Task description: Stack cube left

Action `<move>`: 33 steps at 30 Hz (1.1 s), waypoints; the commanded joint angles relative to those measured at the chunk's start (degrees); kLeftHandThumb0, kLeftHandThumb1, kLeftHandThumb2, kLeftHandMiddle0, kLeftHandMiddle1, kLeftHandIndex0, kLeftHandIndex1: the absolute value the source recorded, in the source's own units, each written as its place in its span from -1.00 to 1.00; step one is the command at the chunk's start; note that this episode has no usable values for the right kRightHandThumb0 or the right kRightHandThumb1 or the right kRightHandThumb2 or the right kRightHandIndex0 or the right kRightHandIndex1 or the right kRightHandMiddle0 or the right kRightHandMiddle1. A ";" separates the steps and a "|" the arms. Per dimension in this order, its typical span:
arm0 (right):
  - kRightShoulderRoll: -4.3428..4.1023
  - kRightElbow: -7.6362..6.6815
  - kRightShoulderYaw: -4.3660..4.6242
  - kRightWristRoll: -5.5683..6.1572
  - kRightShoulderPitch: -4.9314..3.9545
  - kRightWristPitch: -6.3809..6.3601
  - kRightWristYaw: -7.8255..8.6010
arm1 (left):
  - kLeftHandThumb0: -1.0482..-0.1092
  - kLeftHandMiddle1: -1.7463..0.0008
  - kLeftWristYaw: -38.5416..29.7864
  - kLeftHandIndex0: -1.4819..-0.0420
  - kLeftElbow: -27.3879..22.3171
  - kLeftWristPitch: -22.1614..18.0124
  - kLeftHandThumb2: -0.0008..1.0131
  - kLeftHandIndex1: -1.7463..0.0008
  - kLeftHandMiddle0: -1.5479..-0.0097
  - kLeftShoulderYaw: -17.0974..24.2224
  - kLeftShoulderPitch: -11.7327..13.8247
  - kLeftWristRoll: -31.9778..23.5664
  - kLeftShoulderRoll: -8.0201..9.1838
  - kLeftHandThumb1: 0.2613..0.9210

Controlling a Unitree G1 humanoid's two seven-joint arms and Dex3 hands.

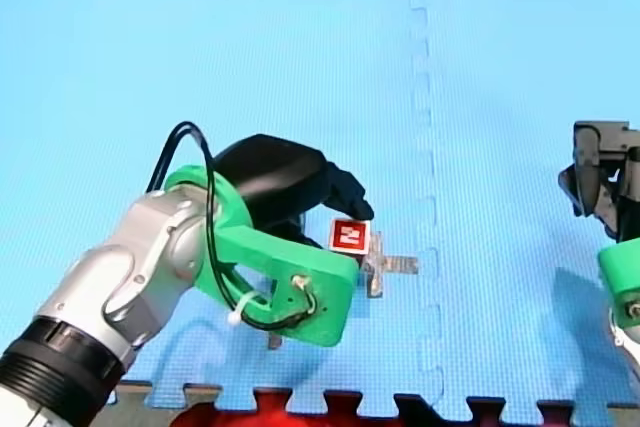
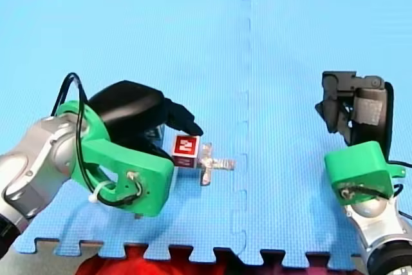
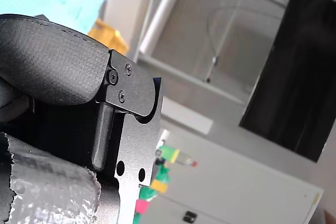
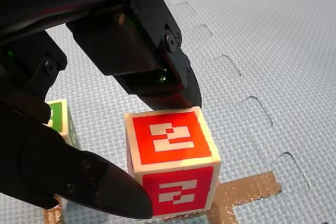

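Note:
A red cube [image 2: 185, 150] with white markings is held just off the mat beside a silver tape cross [image 2: 217, 164] near the front of the blue mat. My left hand [image 2: 175, 134] reaches in from the left and its black fingers close around the cube. In the second wrist view one finger [image 4: 173, 77] touches the red cube's [image 4: 170, 158] far top edge, and the thumb [image 4: 79, 182] sits against its near lower corner. A green cube [image 4: 56, 121] stands just beside the red one, mostly hidden behind the thumb. My right hand [image 2: 351, 111] hangs over the mat at the right, holding nothing.
Blue foam mat [image 1: 300, 67] tiles cover the work surface, with a seam [image 2: 246, 62] running down the middle. The mat's front edge [image 2: 193, 256] lies just below the left arm, with red cloth beyond it. The first wrist view looks out at cabinets [image 3: 236, 182] in the room.

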 commanded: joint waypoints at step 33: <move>0.85 -0.38 0.19 0.37 -0.14 3.20 -1.37 | 0.26 -0.93 7.96 -0.67 15.16 -7.56 -0.99 0.96 -0.14 -1.58 -7.40 -1.09 -3.95 0.86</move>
